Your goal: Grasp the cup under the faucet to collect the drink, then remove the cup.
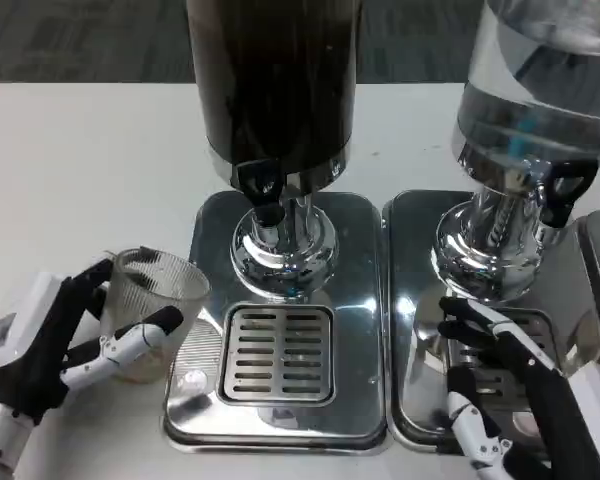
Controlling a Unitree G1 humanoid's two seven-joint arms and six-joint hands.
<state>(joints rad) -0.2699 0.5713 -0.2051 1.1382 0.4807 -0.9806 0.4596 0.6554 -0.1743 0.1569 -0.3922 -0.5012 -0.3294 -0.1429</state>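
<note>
Both my hands sat low at the near edge. My left hand (pixel 55 335) held the cup (pixel 152 310), its fingers (pixel 130 342) clamped around the clear ribbed wall, one across the front and others behind the rim. That cup was tilted to the right, just beside the left edge of the left tray (pixel 205 390) and off to the left of the tap, not under it; whether anything was in it I could not tell. My right hand (pixel 515 385) held nothing, its fingers (pixel 475 318) spread apart over the grate of the right tray (pixel 410 300). Further out, a slotted grate (pixel 280 352) lay in the left tray. Behind it rose the shiny foot of the dark drink dispenser (pixel 273 80), its black tap (pixel 265 190) pointing down above the tray. To the right stood the clear water dispenser (pixel 540 90) on its own shiny foot, with a black tap (pixel 565 190) on its front.
</note>
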